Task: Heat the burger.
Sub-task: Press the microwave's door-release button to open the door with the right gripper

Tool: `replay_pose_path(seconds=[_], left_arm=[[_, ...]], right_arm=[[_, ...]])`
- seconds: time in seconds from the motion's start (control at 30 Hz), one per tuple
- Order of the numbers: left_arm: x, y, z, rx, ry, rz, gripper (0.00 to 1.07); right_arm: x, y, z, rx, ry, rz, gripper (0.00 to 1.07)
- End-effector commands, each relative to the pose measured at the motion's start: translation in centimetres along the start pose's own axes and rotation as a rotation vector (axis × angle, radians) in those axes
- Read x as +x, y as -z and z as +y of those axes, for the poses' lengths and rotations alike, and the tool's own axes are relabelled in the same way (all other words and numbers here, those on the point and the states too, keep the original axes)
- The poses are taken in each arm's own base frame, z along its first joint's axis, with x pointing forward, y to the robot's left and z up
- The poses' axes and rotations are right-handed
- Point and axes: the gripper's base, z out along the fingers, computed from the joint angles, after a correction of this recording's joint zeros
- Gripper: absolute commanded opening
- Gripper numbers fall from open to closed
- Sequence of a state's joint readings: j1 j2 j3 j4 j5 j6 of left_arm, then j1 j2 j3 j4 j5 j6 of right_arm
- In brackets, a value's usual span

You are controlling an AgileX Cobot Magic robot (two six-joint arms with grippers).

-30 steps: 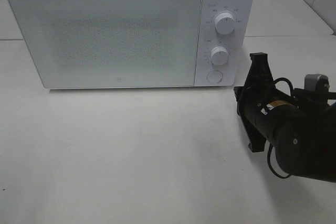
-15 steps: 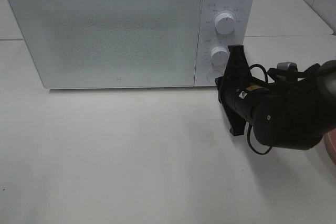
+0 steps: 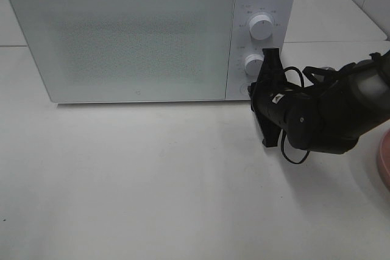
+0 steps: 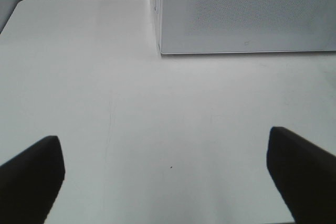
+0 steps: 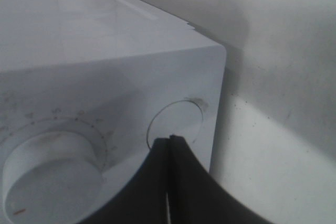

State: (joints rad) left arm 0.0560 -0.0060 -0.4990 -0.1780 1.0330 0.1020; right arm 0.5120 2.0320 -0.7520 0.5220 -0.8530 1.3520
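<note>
White tabletop (image 3: 152,181), pale tiled wall behind, and a white microwave oven (image 3: 140,41) with its door closed. The right gripper (image 5: 169,141) has its 2 fingers pinched together, holding nothing, tips right at the round button (image 5: 176,121) on the control panel. Just beside those tips sits the lower dial (image 5: 50,177), with the upper dial (image 3: 261,27) beyond it. The dial markings and the small door logo are too small to read. Behind that arm, a pink plate (image 3: 384,162) edge. The left gripper (image 4: 164,150) hangs spread wide over bare table, microwave ahead. The burger is out of sight in all 3 views.
</note>
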Motion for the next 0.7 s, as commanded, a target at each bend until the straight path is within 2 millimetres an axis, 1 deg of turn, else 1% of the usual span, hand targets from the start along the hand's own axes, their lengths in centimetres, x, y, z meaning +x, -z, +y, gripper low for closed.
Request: replay_pose_path(seconds=[0.03, 0.27, 0.43, 0.63, 0.7], left_arm=[[0.1, 0.1, 0.0, 0.001, 0.003, -0.012, 1.0], [0.1, 0.1, 0.0, 0.001, 0.003, -0.012, 1.0], [0.1, 0.1, 0.0, 0.001, 0.003, -0.012, 1.0], [0.1, 0.1, 0.0, 0.001, 0.003, -0.012, 1.0], [0.1, 0.1, 0.0, 0.001, 0.003, -0.012, 1.0]], right_arm=[[0.1, -0.6, 0.4, 0.0, -0.004, 0.012, 0.0], [0.4, -1.5, 0.0, 0.026, -0.021, 0.015, 0.0], [-0.2, -2.2, 0.6, 0.005, -0.029, -0.003, 0.0], [-0.3, -2.3, 0.9, -0.014, -0.034, -0.027, 0.0], [-0.6, -2.3, 1.6, -0.084, -0.035, -0.058, 0.0]])
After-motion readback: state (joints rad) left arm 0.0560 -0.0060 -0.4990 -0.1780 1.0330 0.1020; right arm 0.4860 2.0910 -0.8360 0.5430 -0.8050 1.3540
